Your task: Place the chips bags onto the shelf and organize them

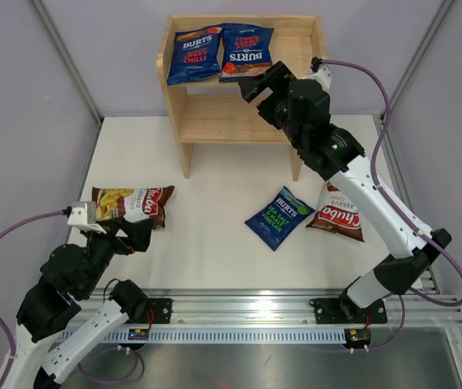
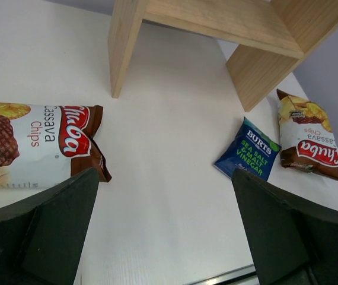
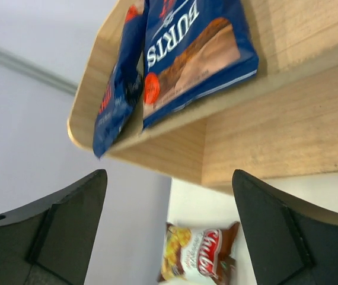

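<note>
Two dark blue BURTS bags (image 1: 194, 55) (image 1: 245, 50) with red lettering lean on the top tier of the wooden shelf (image 1: 223, 117); they also show in the right wrist view (image 3: 193, 50). My right gripper (image 1: 257, 83) is open and empty, just in front of the right bag. A green-lettered BURTS bag (image 1: 280, 216) and a Chuba bag (image 1: 340, 215) lie on the table at right. Another Chuba bag (image 1: 134, 203) lies at left. My left gripper (image 1: 130, 235) is open and empty beside it, well above the table (image 2: 166, 196).
The shelf's lower tier (image 1: 231, 121) is bare wood. The shelf legs (image 2: 124, 47) stand on the white table. A metal rail (image 1: 247, 308) runs along the near edge. Grey walls close in the sides and back.
</note>
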Controlling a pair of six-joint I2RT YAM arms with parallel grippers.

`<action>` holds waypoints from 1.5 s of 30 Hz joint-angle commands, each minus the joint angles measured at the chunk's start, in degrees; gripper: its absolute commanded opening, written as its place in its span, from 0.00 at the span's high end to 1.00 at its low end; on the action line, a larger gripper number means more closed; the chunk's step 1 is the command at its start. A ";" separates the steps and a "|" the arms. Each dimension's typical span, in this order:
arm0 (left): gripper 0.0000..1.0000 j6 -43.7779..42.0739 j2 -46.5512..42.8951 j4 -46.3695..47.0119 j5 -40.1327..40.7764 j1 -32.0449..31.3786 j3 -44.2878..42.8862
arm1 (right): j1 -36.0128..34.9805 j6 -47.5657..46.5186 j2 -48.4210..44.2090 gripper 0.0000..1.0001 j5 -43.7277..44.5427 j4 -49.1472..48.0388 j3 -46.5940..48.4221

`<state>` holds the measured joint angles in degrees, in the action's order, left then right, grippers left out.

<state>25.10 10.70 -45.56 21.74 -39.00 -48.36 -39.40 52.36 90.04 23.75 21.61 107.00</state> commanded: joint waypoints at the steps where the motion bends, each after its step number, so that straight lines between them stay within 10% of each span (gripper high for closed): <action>1: 0.01 1.70 4.40 0.04 0.16 0.07 -1.91 | 0.37 -11.11 -7.50 0.03 -10.71 -3.94 -3.54; 7: 0.01 5.31 14.68 11.88 -16.68 0.07 1.95 | 0.29 -26.07 -21.55 0.01 -27.52 7.57 -18.11; 12: 0.01 5.83 30.85 27.06 -27.60 0.07 3.89 | 0.46 -26.00 -39.80 0.00 -17.62 9.76 -39.89; 21: 0.01 -0.31 63.71 39.22 -31.05 -1.69 -7.35 | 0.55 -23.62 -58.02 0.01 -14.87 18.03 -50.83; 32: 0.01 -8.66 98.77 34.67 -43.26 -1.69 -32.04 | 0.46 -23.97 -67.80 0.00 -25.14 19.18 -53.38; 45: 0.14 -11.57 120.25 21.66 -47.57 -1.69 -56.32 | 0.46 -23.00 -72.11 0.02 -29.46 19.70 -55.40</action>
<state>13.72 128.55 -20.82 -23.51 -41.36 -101.25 -39.20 29.17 18.48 -3.33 41.36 52.03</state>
